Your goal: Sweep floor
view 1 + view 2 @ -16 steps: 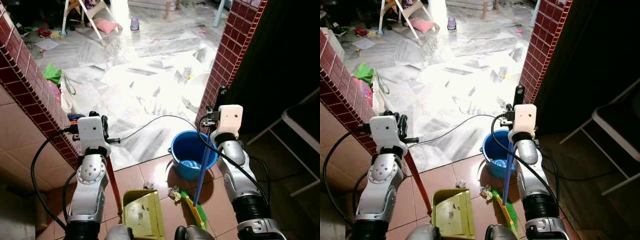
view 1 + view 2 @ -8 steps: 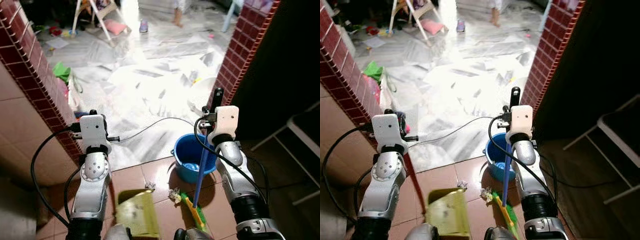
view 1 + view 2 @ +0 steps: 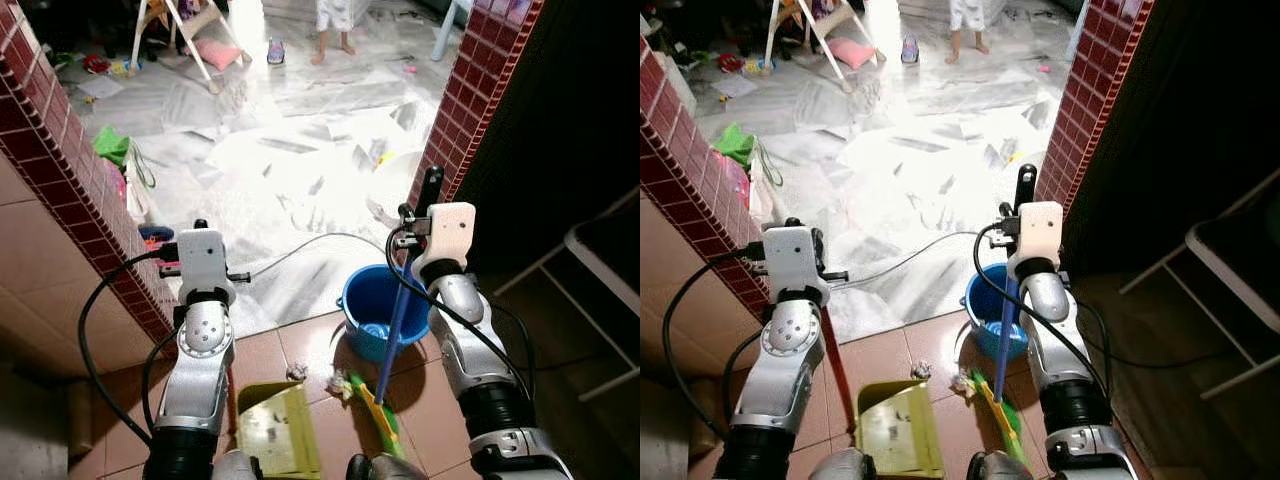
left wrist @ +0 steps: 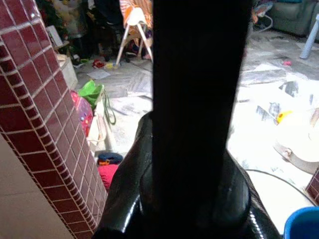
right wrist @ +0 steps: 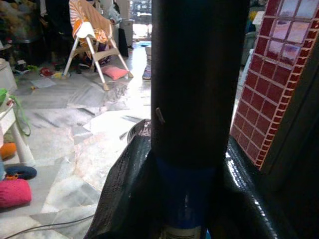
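The right gripper (image 3: 428,200) is closed around the broom (image 3: 395,330), whose handle leans toward 1 o'clock, bristles at the small debris pile. The left gripper (image 3: 197,232) clamps the dustpan's upright handle.

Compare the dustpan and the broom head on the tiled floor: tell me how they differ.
The dustpan is a wide, flat olive-yellow scoop; the broom head is narrow, yellow and green. The dustpan hangs on a red handle held by the left gripper; the broom head is on a blue handle held by the right gripper. The broom head touches the small debris pile; the dustpan lies apart from it. Both are down at the brown tiles.
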Robot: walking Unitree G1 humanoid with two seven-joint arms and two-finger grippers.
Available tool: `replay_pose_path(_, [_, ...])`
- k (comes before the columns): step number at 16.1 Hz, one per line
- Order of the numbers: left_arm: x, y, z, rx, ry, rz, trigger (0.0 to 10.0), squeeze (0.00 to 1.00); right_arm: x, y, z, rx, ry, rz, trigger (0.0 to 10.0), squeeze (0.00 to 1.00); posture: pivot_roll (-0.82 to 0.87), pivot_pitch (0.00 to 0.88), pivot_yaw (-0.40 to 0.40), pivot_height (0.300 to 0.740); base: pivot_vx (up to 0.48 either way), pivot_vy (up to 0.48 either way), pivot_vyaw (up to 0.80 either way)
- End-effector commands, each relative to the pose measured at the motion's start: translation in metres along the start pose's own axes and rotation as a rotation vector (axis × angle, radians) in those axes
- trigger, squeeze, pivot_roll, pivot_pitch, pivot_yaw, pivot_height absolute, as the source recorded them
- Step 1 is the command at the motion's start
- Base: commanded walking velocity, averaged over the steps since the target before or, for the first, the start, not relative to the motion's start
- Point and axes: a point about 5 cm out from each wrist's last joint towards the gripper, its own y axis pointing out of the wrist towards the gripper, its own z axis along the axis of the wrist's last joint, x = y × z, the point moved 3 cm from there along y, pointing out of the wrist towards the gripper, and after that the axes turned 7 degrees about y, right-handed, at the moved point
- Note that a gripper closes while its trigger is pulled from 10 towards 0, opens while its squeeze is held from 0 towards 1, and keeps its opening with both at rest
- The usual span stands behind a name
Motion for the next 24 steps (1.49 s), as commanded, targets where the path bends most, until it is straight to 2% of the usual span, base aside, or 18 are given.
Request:
replay_pose_path(1, [0.0,0.003,0.005,0.014,0.005,0.005,10.0,0.0,-0.001,0.003,0.012,0.049,0.008,0.005,10.0,0.0,-0.01,0.058,-0.02,0.74,-0.315,0.0,0.0])
replay_pose_path(6, [0.001,0.003,0.006,0.023,0.001,0.006,10.0,0.0,-0.003,0.004,0.012,0.049,0.008,0.014,10.0,0.0,-0.01,0.061,-0.021,0.74,-0.181,0.0,0.0])
replay_pose_path(12, [0.001,0.006,0.014,0.039,-0.013,0.017,10.0,0.0,0.006,0.005,0.014,0.054,-0.038,-0.023,10.0,0.0,-0.01,0.064,-0.02,0.74,0.0,0.0,0.0])
replay_pose_path(15, [-0.011,0.008,0.025,0.095,-0.007,0.059,10.0,0.0,0.015,0.007,0.018,0.067,-0.083,-0.063,10.0,0.0,-0.01,0.063,-0.019,0.74,0.0,0.0,0.0])
replay_pose_path(17, [-0.03,0.012,0.028,0.112,0.022,0.134,10.0,0.0,0.027,0.008,0.021,0.072,-0.119,-0.11,10.0,0.0,-0.01,0.064,-0.018,0.74,0.0,0.0,0.0])
replay_pose_path(20, [-0.04,0.018,0.042,0.163,0.014,0.154,10.0,0.0,0.029,0.01,0.023,0.074,-0.122,-0.116,10.0,0.0,-0.01,0.064,-0.025,0.74,0.0,0.0,0.0])
replay_pose_path(24, [-0.054,0.024,0.055,0.237,0.066,0.197,10.0,0.0,0.025,0.011,0.022,0.076,-0.111,-0.099,10.0,0.0,-0.01,0.062,-0.027,0.74,0.0,0.0,0.0])
